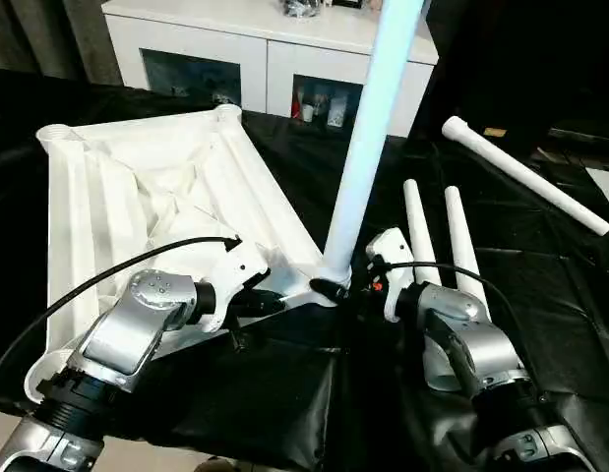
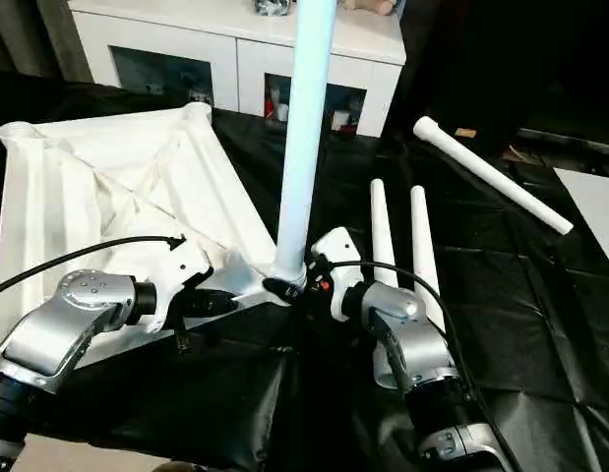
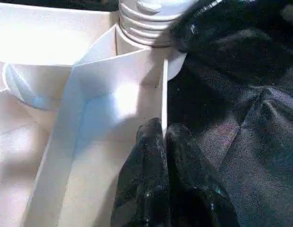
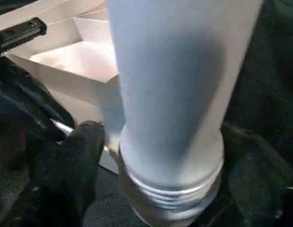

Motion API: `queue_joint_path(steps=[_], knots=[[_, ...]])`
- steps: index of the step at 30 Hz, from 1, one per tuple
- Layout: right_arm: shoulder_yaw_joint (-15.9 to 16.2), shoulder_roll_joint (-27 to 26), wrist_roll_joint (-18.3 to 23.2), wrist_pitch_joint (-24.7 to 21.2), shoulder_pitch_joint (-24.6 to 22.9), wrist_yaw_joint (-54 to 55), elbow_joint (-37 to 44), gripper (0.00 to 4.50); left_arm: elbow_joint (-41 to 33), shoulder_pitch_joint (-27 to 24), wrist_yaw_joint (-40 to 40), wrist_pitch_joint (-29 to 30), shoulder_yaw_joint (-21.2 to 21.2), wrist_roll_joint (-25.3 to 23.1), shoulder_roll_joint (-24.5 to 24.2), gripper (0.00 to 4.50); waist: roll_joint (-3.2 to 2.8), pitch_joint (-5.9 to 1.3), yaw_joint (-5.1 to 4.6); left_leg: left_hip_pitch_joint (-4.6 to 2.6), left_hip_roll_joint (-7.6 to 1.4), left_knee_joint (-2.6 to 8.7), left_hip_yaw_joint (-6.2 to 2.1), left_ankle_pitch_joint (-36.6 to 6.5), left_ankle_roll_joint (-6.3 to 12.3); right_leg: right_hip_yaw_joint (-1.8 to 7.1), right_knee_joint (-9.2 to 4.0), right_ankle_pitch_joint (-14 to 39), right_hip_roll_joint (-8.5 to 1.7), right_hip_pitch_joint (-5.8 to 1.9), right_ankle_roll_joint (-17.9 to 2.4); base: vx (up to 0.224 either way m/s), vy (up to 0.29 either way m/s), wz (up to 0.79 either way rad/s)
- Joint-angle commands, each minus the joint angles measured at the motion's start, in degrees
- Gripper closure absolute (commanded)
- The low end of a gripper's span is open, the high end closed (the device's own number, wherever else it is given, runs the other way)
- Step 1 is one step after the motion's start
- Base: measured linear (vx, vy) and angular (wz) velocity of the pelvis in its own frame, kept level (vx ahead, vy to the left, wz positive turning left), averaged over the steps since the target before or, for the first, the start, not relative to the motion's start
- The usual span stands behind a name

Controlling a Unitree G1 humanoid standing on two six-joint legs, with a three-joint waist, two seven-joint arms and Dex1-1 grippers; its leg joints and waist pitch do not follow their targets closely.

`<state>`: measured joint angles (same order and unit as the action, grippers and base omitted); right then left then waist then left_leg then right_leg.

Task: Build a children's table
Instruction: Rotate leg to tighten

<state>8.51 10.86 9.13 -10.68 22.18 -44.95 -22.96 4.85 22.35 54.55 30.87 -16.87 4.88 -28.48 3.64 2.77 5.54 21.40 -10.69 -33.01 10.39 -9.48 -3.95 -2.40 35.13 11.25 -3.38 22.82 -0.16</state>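
While the white plastic tabletop (image 1: 166,197) lies upside down on the black cloth-covered work surface (image 1: 540,295), ribbed underside up, I count one round tapering white leg (image 1: 368,147) standing upright in its near corner socket, threads still showing at the base in my right wrist view, so I judge it not fully screwed home. My left gripper (image 3: 163,142) is pinched shut on the thin rim wall of the top beside that socket, steadying it. My right gripper (image 1: 358,280) sits at the leg's base with one finger (image 4: 84,142) beside the threads; its jaws are partly open. Two more white legs (image 1: 437,236) lie side by side nearby, and a fourth white leg (image 1: 525,175) lies farther off. Three sockets remain unfilled.
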Motion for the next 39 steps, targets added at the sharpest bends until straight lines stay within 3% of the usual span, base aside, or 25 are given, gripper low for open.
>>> queue_joint_path(steps=[1, 8, 16, 18, 29, 39], knots=[[-0.06, 0.7, 0.29, -0.77, -1.01, -0.6, 1.63, 0.33, -0.35, -0.17, 0.35, 0.29, -0.83, 0.56, 0.13, 4.5, -0.56, -3.09, 0.17, -1.09, -2.6, 4.13, -0.85, -13.13, -0.04, 2.58, -3.94, 9.67, -4.46, -2.24, -10.83, 0.0, 0.0, 0.0], [0.6, 1.24, -1.39, -0.28, -1.79, 1.45, 3.44, 0.05, 0.11, 0.31, 0.12, -0.15, -0.97, 0.12, 0.64, 4.5, -0.46, -3.2, 0.38, -1.11, -2.55, 3.97, -0.78, -11.6, 0.35, 2.48, -3.66, 6.75, -4.34, -2.36, -11.36, 0.0, 0.0, 0.0], [-3.57, 1.64, 2.59, -2.04, -2.38, 1.53, 6.0, 0.05, -0.38, -0.22, 0.82, -0.13, -0.64, 0.49, 0.0, 4.5, -0.66, -3.31, 0.48, -1.17, -2.54, 3.84, -0.78, -11.09, 0.58, 2.5, -3.49, 5.34, -4.3, -2.41, -11.39, 0.0, 0.0, 0.0], [-3.17, 1.82, 1.7, -1.59, -1.83, 2.17, 5.01, 0.05, -0.31, -0.15, 0.86, -0.15, -0.74, 0.42, 0.1, 4.5, -0.89, -3.28, 0.5, -1.11, -2.52, 3.85, -0.82, -11.18, 0.41, 2.47, -3.45, 5.47, -4.32, -2.42, -11.66, 0.0, 0.0, 0.0], [-1.26, 0.0, -0.23, 0.2, 0.81, 3.76, 0.11, 0.05, 0.24, 0.25, 0.44, -0.42, -0.99, 0.11, 0.52, 4.5, -0.65, -3.34, 0.33, -1.05, -2.44, 3.73, -0.77, -10.9, 0.24, 2.42, -3.36, 5.42, -4.33, -2.43, -12.19, 0.0, 0.0, 0.0], [-1.5, -1.41, -1.35, 1.95, 3.28, 6.32, -4.51, 1.04, 0.04, 0.12, -0.03, -0.27, -0.94, 0.02, 0.78, 4.5, -0.58, -3.45, 0.41, -1.09, -2.44, 3.61, -0.71, -9.84, 0.42, 2.43, -3.08, 3.52, -4.35, -2.62, -12.21, 0.0, 0.0, 0.0]])
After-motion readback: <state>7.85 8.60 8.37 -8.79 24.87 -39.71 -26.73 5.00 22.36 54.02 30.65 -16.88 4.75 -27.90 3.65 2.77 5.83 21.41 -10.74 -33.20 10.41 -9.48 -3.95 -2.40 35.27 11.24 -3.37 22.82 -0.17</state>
